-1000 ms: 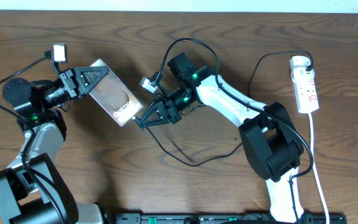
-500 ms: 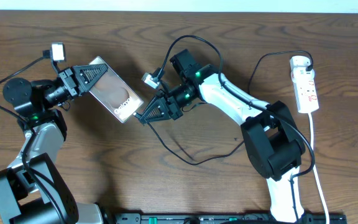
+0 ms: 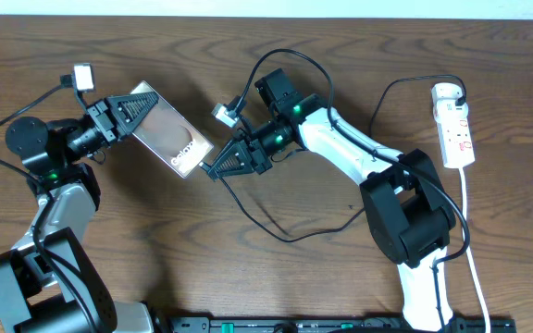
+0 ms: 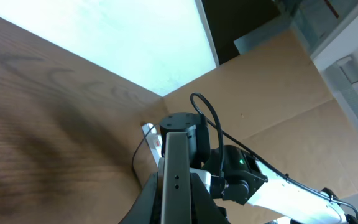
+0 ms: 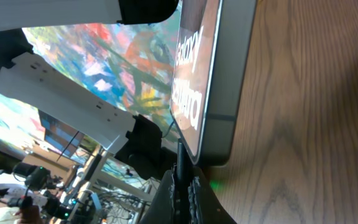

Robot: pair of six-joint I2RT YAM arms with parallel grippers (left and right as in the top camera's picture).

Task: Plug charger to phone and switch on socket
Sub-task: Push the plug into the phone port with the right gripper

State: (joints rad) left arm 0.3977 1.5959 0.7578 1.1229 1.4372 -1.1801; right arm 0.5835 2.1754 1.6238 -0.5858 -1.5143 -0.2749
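Note:
The phone (image 3: 167, 135) is a dark slab with "Galaxy" lettering, held above the table at upper left. My left gripper (image 3: 130, 114) is shut on its far end; in the left wrist view its edge (image 4: 176, 180) stands between the fingers. My right gripper (image 3: 218, 169) is shut on the charger (image 3: 276, 229), a thin black cable, with the plug tip at the phone's bottom edge (image 5: 215, 134). The cable (image 5: 182, 171) runs between the right fingers. The socket (image 3: 455, 129) is a white strip with red markings at far right.
The black cable loops over the wood table (image 3: 155, 250) below and behind the right arm and runs to the white plug (image 3: 446, 92) at the strip's top. A white cord (image 3: 473, 240) trails toward the front edge.
The right gripper has moved slightly toward the far side of the table, bringing the cable tip to the phone's bottom edge. The left gripper with the phone has barely moved.

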